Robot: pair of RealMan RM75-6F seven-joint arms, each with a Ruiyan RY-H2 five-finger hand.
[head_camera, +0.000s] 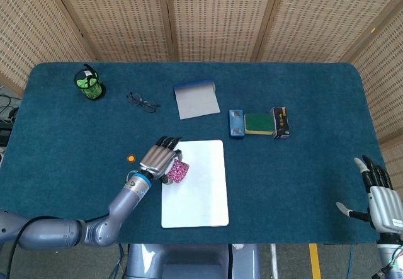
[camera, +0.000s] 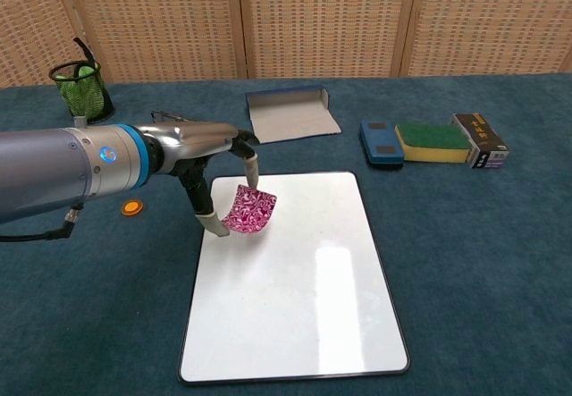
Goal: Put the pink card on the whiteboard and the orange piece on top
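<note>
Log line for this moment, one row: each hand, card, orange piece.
left hand: holds pink card above whiteboard | right hand: open, idle | orange piece: on table, left of whiteboard

A blue carpet-like surface [head_camera: 302, 165] carries everything. At its far left corner stands a green mesh pen cup [head_camera: 89, 84] with dark pens in it. To the right of it lie folded glasses [head_camera: 143, 101], lenses flat on the surface. Further right lies a grey sheet [head_camera: 196, 100] whose far edge curls up, showing blue. Right of that, three things sit in a touching row: a blue eraser block [head_camera: 236, 123], a green-and-yellow sponge [head_camera: 259, 123], and a small black box [head_camera: 280, 122]. Woven wicker screens [head_camera: 214, 14] stand behind.
</note>
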